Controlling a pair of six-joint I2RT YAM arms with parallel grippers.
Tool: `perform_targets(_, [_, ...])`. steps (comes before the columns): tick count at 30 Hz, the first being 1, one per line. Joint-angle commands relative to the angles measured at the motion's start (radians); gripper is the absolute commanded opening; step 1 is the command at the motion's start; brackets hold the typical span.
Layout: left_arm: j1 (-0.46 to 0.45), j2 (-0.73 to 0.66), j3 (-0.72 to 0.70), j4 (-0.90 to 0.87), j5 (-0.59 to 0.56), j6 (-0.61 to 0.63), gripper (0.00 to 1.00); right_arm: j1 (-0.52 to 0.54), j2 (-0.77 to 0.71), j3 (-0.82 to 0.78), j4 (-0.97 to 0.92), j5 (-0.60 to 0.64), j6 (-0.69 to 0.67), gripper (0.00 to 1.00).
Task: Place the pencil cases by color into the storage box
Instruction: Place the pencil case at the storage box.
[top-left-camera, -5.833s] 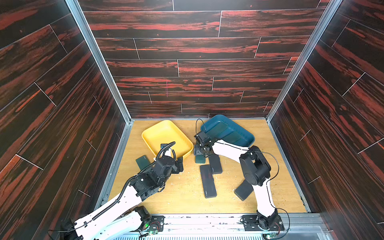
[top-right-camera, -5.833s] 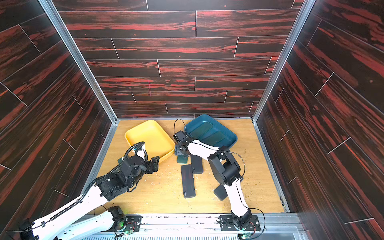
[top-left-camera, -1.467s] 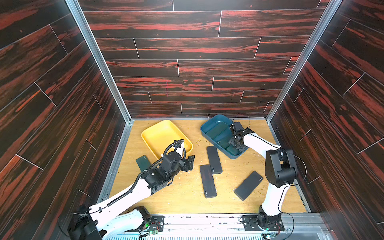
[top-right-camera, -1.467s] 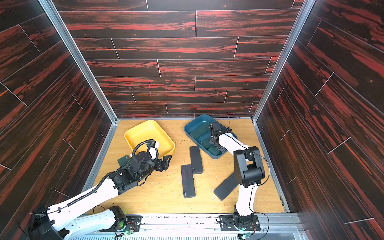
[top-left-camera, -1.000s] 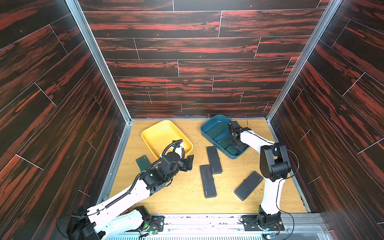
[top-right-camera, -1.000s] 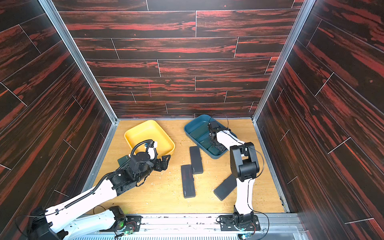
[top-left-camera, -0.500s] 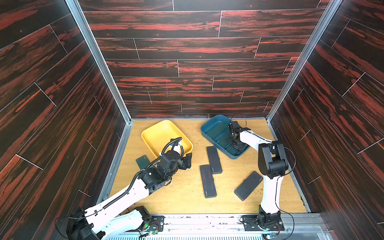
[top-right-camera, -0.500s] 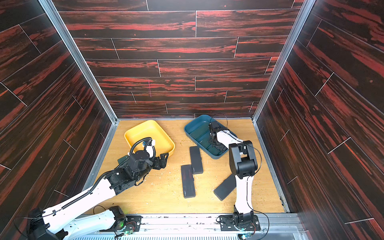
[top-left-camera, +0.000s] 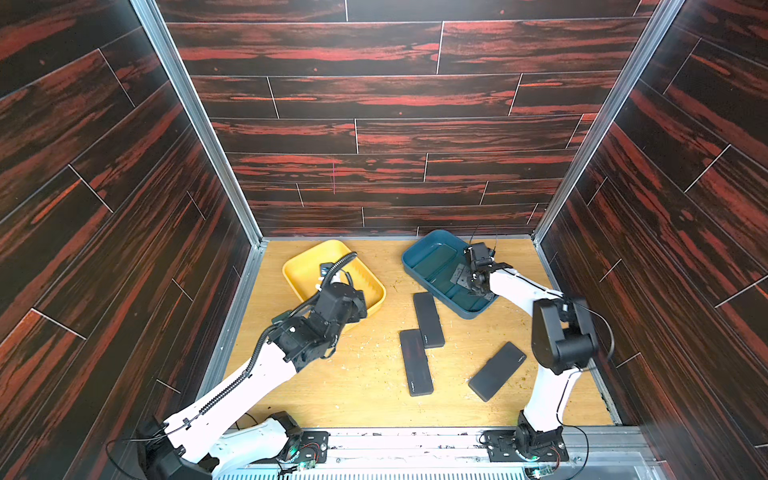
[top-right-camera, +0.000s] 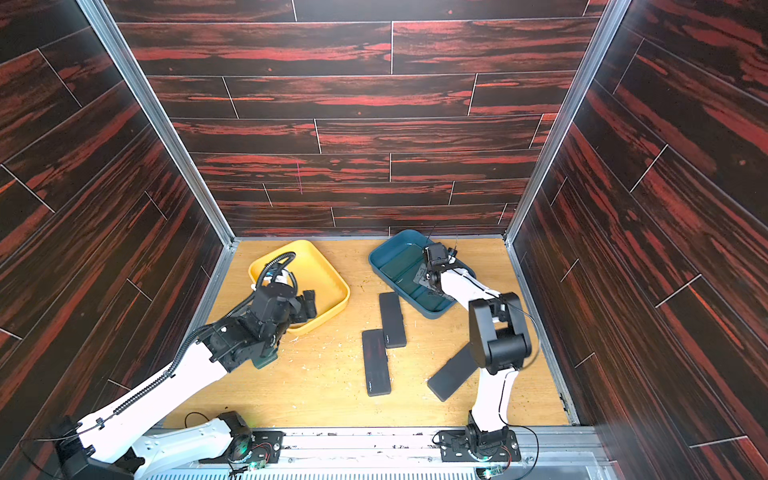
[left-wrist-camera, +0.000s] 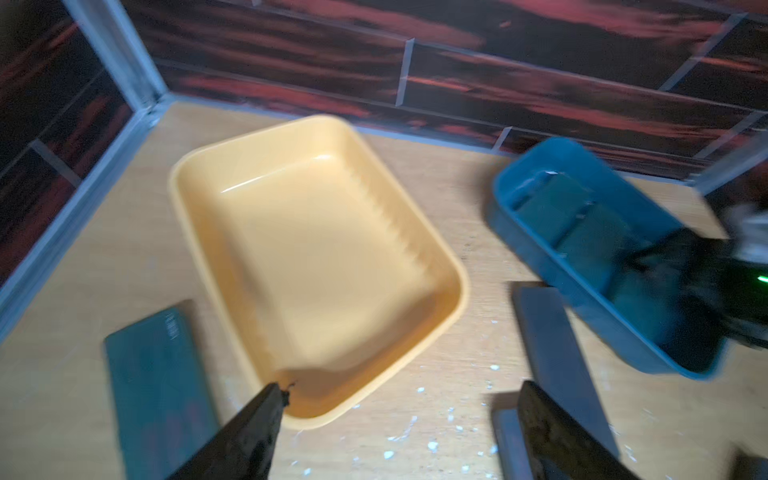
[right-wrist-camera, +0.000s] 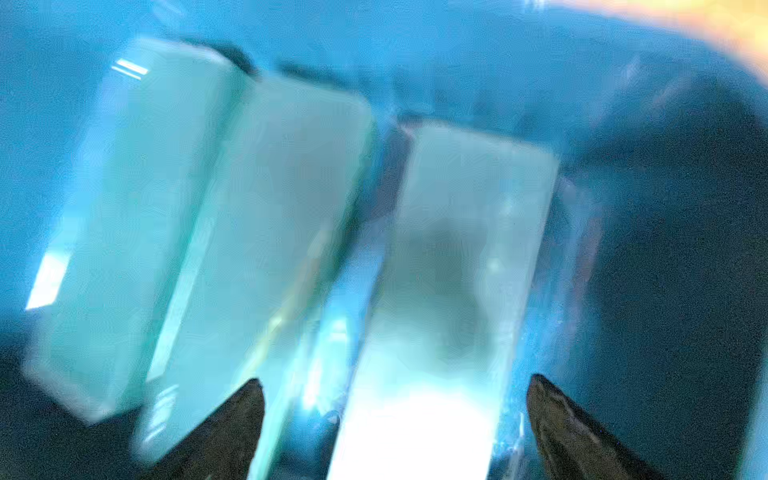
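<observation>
jaws of right gripper spread wide, empty, just above slim round-cornered green cases lying in blue tray. left gripper parted, empty, above rim of smooth yellow tray. three matte black cases on wood table; one green case beside yellow tray.

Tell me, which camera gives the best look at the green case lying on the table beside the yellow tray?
The left wrist view: the green case lies flat beside the yellow tray, almost whole, though blurred. In both top views the left arm covers it, leaving just a sliver. The right wrist view does not show it.
</observation>
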Motion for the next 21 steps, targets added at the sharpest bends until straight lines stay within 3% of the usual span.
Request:
perform_targets(1, [0.079, 0.001, 0.025, -0.178, -0.065, -0.065, 0.89, 0.045, -0.105, -0.036, 0.135, -0.046, -0.119, 0.99])
perform_targets(6, [0.165, 0.01, 0.017, -0.267, -0.081, -0.091, 0.89, 0.146, -0.147, -0.023, 0.188, -0.078, -0.261, 0.99])
perform_targets(12, [0.262, -0.013, -0.093, -0.26, 0.007, -0.174, 0.89, 0.276, -0.178, -0.033, 0.269, -0.135, -0.368, 0.99])
perform_targets(21, [0.448, -0.027, -0.244, -0.199, 0.163, -0.267, 0.89, 0.309, -0.248, -0.129, 0.422, -0.249, -0.409, 0.99])
